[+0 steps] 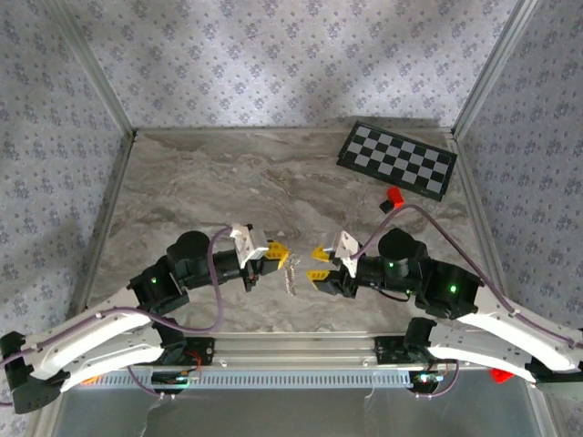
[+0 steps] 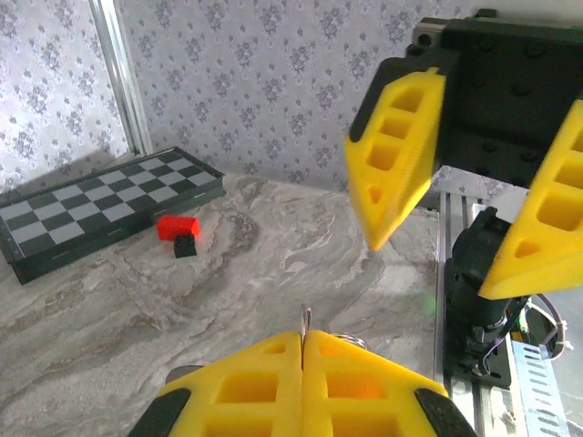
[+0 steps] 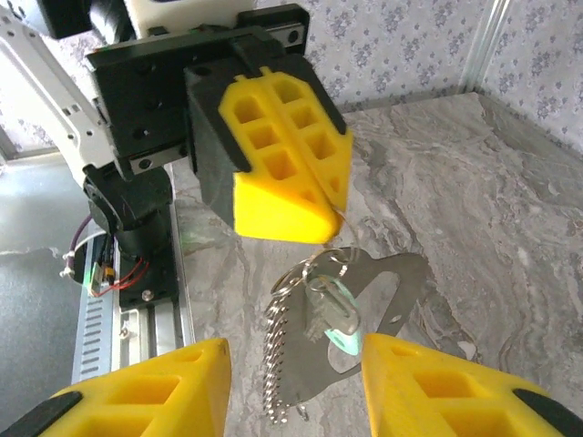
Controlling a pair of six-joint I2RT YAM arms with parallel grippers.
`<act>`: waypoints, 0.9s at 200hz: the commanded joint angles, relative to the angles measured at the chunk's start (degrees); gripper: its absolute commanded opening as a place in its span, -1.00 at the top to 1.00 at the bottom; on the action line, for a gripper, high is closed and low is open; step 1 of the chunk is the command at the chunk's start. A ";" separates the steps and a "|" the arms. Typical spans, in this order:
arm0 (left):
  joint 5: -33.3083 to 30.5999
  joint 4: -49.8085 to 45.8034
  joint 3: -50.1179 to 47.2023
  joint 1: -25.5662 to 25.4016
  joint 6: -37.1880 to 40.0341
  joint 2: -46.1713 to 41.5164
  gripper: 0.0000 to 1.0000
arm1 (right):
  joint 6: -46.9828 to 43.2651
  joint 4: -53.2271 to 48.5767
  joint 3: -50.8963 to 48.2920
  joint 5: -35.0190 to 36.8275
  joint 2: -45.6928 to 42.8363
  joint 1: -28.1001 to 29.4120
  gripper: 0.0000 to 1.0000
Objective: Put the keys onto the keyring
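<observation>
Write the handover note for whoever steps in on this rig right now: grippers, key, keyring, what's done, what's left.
Left gripper: shut, pinching the top of the keyring, whose chain hangs down over the table.
Right gripper: open, holding nothing, facing the left gripper close by.
Key: mint-headed, hanging under the left gripper beside the chain.
Done: the key looks threaded on, though the joint is hard to see.
Left: confirm it is on, then lay the keyring down.
</observation>
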 commanded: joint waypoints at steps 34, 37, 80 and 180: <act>2.11 4.57 -1.01 0.03 2.64 -2.81 1.00 | 5.78 5.51 -1.72 -2.76 -0.39 -2.22 0.02; 2.19 4.52 -1.01 0.03 2.73 -2.90 1.00 | 6.07 5.81 -1.92 -2.88 -0.42 -2.28 0.01; 2.12 3.68 -1.06 0.03 3.73 -3.53 1.00 | 8.01 7.62 -3.14 -4.87 -0.51 -3.79 -0.16; 5.98 11.02 -4.53 0.03 3.31 -6.17 1.00 | 8.07 10.34 -3.05 -13.39 0.65 -5.59 -0.17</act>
